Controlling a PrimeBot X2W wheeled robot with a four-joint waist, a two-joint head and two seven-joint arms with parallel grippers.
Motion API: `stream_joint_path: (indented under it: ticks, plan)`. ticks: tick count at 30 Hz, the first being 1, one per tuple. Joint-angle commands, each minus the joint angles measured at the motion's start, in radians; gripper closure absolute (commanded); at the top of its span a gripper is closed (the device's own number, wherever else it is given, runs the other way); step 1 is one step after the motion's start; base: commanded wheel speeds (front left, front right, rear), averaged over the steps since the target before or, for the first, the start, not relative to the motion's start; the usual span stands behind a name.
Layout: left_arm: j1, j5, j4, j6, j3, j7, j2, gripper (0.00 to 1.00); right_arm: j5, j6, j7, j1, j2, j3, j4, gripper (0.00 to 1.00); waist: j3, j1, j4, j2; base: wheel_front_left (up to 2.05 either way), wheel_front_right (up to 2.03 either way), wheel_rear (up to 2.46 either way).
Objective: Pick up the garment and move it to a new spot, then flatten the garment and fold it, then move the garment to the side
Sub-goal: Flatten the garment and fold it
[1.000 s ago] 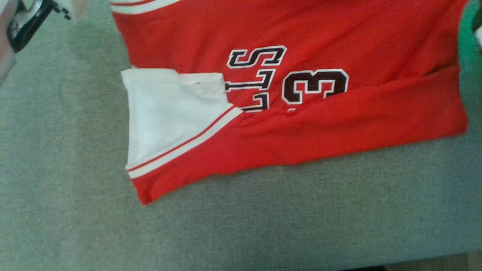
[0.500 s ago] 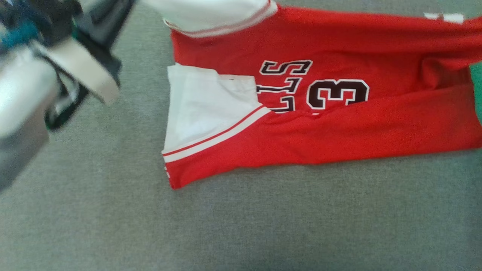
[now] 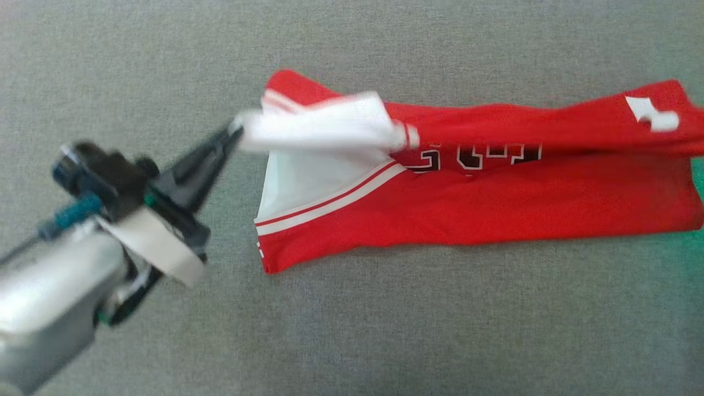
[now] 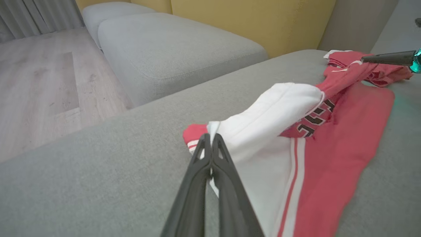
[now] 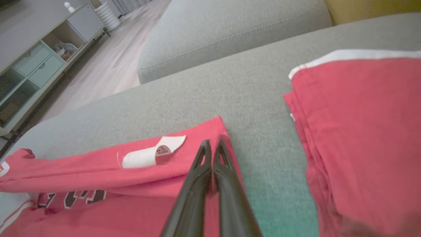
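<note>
The garment (image 3: 495,203) is a red jersey with white sleeves and black lettering, lying on a grey cushion (image 3: 385,330). Its far half is folded toward me, over most of the lettering. My left gripper (image 3: 237,127) is shut on the white sleeve (image 3: 324,126) and holds it slightly raised at the jersey's left end. In the left wrist view the fingers (image 4: 210,140) pinch that sleeve's edge. My right gripper (image 5: 212,144) is shut on the red hem at the other end, next to a white label (image 5: 148,156). The left wrist view shows it at the far corner (image 4: 388,58).
A second folded red cloth with white trim (image 5: 361,131) lies close to the right of my right gripper. Another grey cushion (image 4: 177,49) stands beyond a gap, with wooden floor (image 4: 39,85) and a shelf cabinet (image 5: 36,62) further off.
The head camera has shifted. Both grippers have brought the jersey's far edge toward me, folding it over the number. The left gripper has come further into view with the white sleeve.
</note>
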Motion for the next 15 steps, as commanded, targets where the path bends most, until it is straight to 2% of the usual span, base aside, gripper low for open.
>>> stream_joint_path:
  ticks: [1, 3, 4, 5, 6, 7, 8, 9, 11, 12, 15]
  plan:
    - [0.004, 0.007, -0.022, 0.015, 0.052, -0.009, 0.048, 1.00, -0.010, -0.001, -0.013, 0.029, -0.027, -0.012, -0.026, 1.00, -0.001, 0.0002, 0.001, -0.0001, 0.00, 0.00, 0.00]
    - [0.040, 0.016, -0.030, 0.030, 0.056, -0.009, 0.034, 1.00, -0.013, -0.001, -0.022, 0.045, -0.008, -0.020, -0.024, 0.96, 0.000, 0.0002, 0.002, -0.0001, 0.00, 0.00, 0.00]
    - [0.056, 0.020, -0.028, 0.033, 0.055, -0.009, 0.024, 1.00, -0.011, -0.001, -0.025, 0.051, 0.005, -0.023, -0.019, 0.82, -0.001, 0.0002, 0.002, -0.0001, 0.00, 0.00, 0.00]
    - [0.071, 0.026, -0.025, 0.038, 0.059, -0.009, 0.012, 1.00, -0.010, -0.001, -0.025, 0.058, 0.018, -0.022, -0.014, 0.62, -0.003, 0.0002, 0.003, -0.0001, 0.00, 0.00, 0.00]
    - [0.085, 0.033, -0.019, 0.044, 0.064, -0.009, -0.001, 0.94, -0.016, -0.001, -0.026, 0.064, 0.027, -0.024, -0.005, 0.00, -0.005, 0.0002, 0.003, -0.0001, 0.00, 0.00, 0.00]
    - [0.101, 0.035, -0.013, 0.051, 0.072, -0.009, -0.015, 0.55, -0.025, -0.001, -0.033, 0.067, 0.038, -0.032, 0.009, 0.00, -0.007, 0.0002, 0.003, -0.0001, 0.00, 0.00, 0.00]
    - [0.101, 0.035, -0.013, 0.051, 0.072, -0.009, -0.015, 0.55, -0.025, -0.001, -0.033, 0.067, 0.038, -0.032, 0.009, 0.00, -0.007, 0.0002, 0.003, -0.0001, 0.00, 0.00, 0.00]
    - [0.116, 0.041, -0.009, 0.064, 0.090, -0.009, -0.032, 0.00, -0.033, -0.001, -0.045, 0.071, 0.050, -0.042, 0.019, 0.00, -0.009, 0.0002, 0.003, -0.0001, 0.00, 0.00, 0.00]
    - [0.157, 0.059, -0.009, 0.099, 0.149, -0.009, -0.071, 0.00, -0.042, -0.001, -0.073, 0.084, 0.076, -0.064, 0.027, 0.00, -0.017, 0.0002, 0.005, -0.0001, 0.00, 0.00, 0.00]
    - [0.177, 0.094, -0.007, 0.131, 0.177, -0.009, -0.085, 0.00, -0.051, -0.001, -0.088, 0.096, 0.086, -0.073, 0.026, 0.00, -0.022, 0.0002, 0.005, -0.0001, 0.00, 0.00, 0.00]
    - [0.266, 0.197, -0.019, 0.253, 0.289, -0.009, -0.151, 0.00, -0.098, -0.001, -0.139, 0.137, 0.116, -0.110, 0.028, 0.00, -0.039, 0.0002, 0.007, -0.0001, 0.00, 0.00, 0.00]
